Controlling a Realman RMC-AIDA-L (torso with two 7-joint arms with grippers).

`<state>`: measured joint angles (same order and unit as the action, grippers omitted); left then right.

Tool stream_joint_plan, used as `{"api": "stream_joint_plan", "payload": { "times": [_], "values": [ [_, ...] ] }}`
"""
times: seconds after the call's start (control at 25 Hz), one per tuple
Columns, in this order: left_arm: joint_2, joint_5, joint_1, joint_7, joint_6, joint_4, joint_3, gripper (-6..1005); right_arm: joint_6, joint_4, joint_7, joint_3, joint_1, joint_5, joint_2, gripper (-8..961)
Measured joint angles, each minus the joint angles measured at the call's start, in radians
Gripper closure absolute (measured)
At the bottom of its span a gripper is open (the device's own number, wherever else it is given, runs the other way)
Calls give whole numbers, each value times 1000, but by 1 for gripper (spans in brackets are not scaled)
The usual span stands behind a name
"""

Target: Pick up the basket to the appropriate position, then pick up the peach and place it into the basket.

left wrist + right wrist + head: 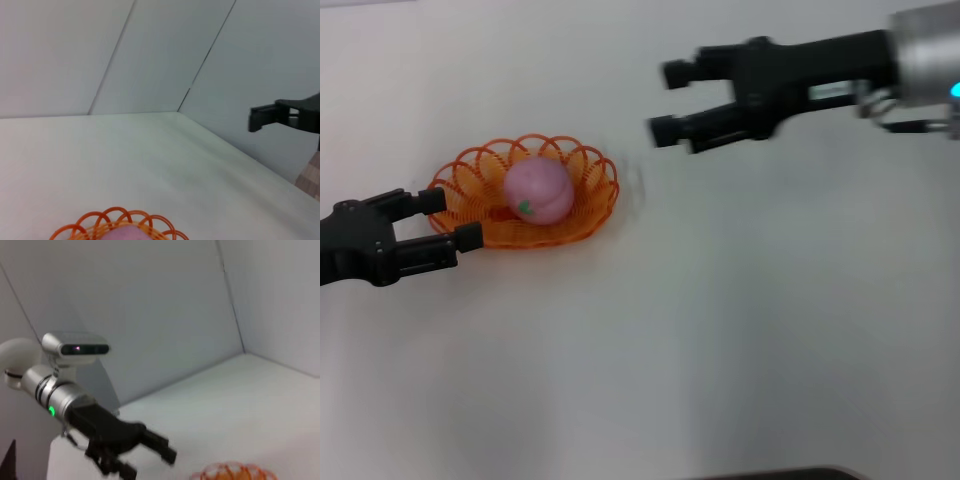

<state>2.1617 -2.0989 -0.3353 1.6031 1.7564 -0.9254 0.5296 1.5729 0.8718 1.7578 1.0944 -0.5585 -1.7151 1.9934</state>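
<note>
The orange wire basket (588, 205) stands on the white table at the left. The pale pink peach (538, 190) lies inside it, green mark to the front. My left gripper (449, 218) is open, its two fingers on either side of the basket's left end. My right gripper (665, 102) is open and empty, up in the air to the right of the basket and apart from it. The left wrist view shows the basket's rim (115, 219) with the peach's top (126, 234) in front of it. The right wrist view shows the basket (235, 472) and the left gripper (150, 465).
The white table (720, 330) stretches to the right of and in front of the basket. Pale walls close in the table's far side (150, 60). A dark edge (780, 473) shows at the bottom of the head view.
</note>
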Motion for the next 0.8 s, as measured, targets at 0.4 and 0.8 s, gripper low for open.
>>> {"api": "stream_joint_plan", "payload": {
  "times": [0.4, 0.8],
  "values": [
    [-2, 3, -5, 0, 0, -2, 0, 124, 177, 35, 85, -172, 17, -233, -52, -3],
    [-1, 0, -5, 2, 0, -3, 0, 125, 177, 37, 81, -183, 25, -244, -47, -3]
  ]
}}
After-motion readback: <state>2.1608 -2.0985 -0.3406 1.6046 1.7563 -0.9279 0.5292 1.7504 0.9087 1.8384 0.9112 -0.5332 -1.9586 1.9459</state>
